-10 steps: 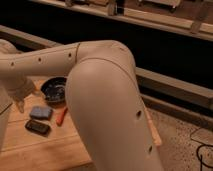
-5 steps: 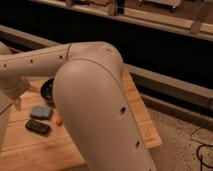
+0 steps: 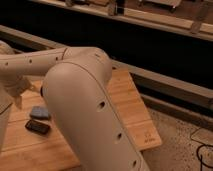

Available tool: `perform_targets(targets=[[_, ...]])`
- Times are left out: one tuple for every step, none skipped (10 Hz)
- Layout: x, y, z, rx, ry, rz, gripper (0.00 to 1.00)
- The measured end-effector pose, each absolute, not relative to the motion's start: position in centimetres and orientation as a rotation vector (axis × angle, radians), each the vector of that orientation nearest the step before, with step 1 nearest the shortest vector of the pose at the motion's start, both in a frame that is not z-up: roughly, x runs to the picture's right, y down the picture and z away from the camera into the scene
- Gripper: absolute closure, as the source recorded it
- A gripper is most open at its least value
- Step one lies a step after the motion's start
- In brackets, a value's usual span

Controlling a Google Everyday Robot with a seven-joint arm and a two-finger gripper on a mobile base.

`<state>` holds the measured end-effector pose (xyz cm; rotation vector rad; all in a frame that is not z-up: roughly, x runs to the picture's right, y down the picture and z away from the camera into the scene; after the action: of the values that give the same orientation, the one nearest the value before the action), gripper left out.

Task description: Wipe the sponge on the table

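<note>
The blue-grey sponge [image 3: 39, 112] lies on the light-brown wooden table [image 3: 131, 102], towards its left side. My gripper [image 3: 18, 98] hangs at the far left edge of the view, just above and to the left of the sponge and apart from it. The big beige arm [image 3: 85, 100] sweeps in from the foreground and hides much of the tabletop.
A flat black block [image 3: 37, 126] rests just in front of the sponge. The table's right edge and near corner [image 3: 150, 142] border a speckled floor [image 3: 182, 145]. A dark counter front with a rail [image 3: 160, 55] runs behind the table.
The arm's bulk has swung further left across the view, covering the dark bowl and the orange stick that showed before. The gripper stays near the sponge; sponge and black block have not moved.
</note>
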<state>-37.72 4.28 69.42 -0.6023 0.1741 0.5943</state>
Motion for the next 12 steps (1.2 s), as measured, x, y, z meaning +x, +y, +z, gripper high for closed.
perform_targets(targets=[[-38.1,4.1,69.8,-0.606,0.169,0.591,0.35],[-38.3,3.9,70.4,-0.613,0.166,0.589,0.35],[-38.2,3.8,71.1,-0.619,0.169,0.587,0.35],[-37.9,3.7,71.5,-0.621,0.176,0.582,0.35],[-37.4,3.5,71.7,-0.619,0.184,0.570,0.35],[-37.0,3.4,71.7,-0.616,0.186,0.560,0.35],[-36.4,3.0,71.7,-0.608,0.184,0.554,0.35],[-35.9,2.7,71.5,-0.603,0.182,0.553,0.35],[-35.6,2.6,71.4,-0.601,0.178,0.553,0.35],[-35.3,2.4,71.1,-0.601,0.170,0.557,0.35],[-35.4,2.4,71.0,-0.604,0.162,0.559,0.35],[-35.8,2.7,70.8,-0.612,0.153,0.564,0.35]])
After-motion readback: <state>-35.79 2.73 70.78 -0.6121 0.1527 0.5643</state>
